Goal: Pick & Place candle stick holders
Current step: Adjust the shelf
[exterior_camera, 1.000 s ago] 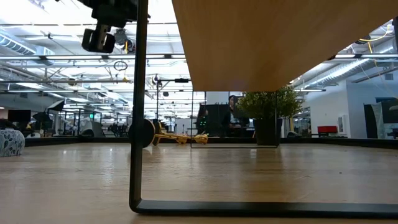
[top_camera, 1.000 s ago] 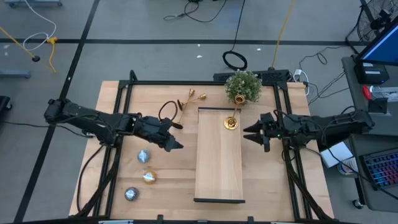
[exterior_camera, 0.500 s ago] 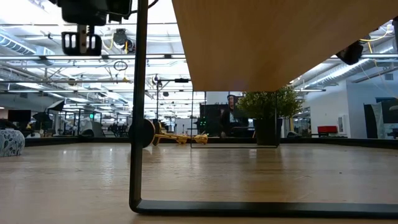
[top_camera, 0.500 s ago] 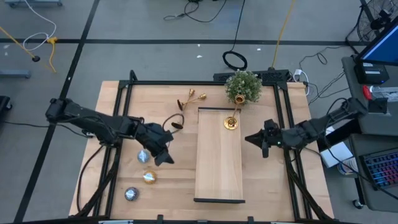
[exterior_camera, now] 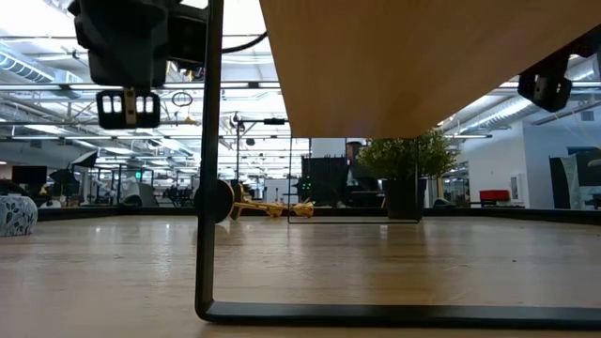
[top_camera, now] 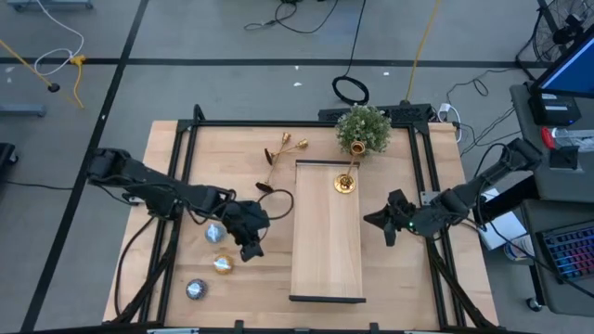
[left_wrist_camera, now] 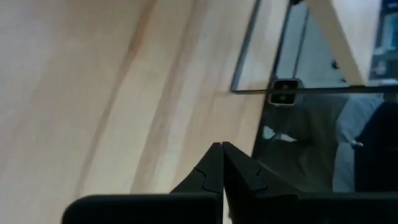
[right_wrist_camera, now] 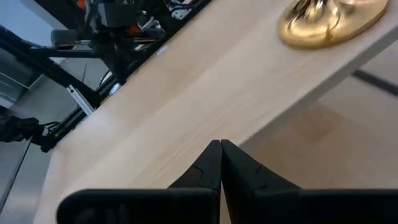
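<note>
Changes since earlier frames: both arms have drawn toward the near end of the raised wooden board (top_camera: 327, 232); the right jaws, apart a second ago, have come together; holders, discs and plant lie as before
Landmark: raised wooden board on a black frame, long and pale, at the middle of the surface (top_camera: 176, 186)
Left gripper (top_camera: 249, 249): just off the board's left edge, beside its near half, above the surface; jaws pressed fully together with nothing between them, fingers (left_wrist_camera: 214, 171) meeting at a point in the left wrist view
Right gripper (top_camera: 388, 232): just off the board's right edge, about level with its middle; jaws fully closed and empty, fingers (right_wrist_camera: 219, 163) touching in the right wrist view, aimed at the board's side
Candle stick holder on board (top_camera: 346, 182): gold, upright on the board's far right corner; its round base (right_wrist_camera: 326, 22) shows in the right wrist view
Two candle stick holders off board (top_camera: 283, 148): gold, lying on the surface beyond the board's far left corner, close together; whether they touch cannot be told; seen far off in the low view (exterior_camera: 263, 207)
Potted plant (top_camera: 363, 130): green and bushy, just beyond the board's far right corner, near the upright holder
Discs (top_camera: 215, 233): three small round ones on the surface left of the board, in a loose line running toward the near edge; the nearest to the board lies just beside the left gripper
Low view: board's underside fills the upper right, its black leg (exterior_camera: 210, 160) standing on the surface
</note>
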`<state>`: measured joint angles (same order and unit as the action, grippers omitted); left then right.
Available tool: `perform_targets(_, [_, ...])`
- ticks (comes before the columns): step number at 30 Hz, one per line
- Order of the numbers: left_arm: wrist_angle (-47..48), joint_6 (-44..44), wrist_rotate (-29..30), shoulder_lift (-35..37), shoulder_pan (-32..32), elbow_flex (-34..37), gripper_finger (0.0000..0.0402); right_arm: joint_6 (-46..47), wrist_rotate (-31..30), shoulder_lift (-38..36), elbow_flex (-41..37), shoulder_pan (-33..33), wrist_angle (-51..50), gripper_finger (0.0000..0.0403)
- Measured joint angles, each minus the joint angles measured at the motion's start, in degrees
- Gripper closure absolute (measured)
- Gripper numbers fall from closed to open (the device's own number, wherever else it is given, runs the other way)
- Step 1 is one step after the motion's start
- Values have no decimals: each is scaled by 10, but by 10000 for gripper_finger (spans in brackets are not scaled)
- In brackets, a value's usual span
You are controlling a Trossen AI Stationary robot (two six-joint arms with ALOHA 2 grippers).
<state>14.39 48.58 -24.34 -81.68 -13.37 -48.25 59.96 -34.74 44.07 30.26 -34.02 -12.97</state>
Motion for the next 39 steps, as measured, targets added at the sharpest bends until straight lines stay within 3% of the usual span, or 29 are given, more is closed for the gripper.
perform_targets(13, [-130, 0, -42, -62, 2, 0, 401, 141, -2, 34, 0, -59, -109, 402])
perform_targets(30, [-189, -7, -42, -61, 42, -2, 401, 134, -29, 50, 0, -59, -82, 403])
perform_targets(39, [-92, -78, -47, -127, 44, -93, 401, 129, -32, 50, 0, -59, -69, 403])
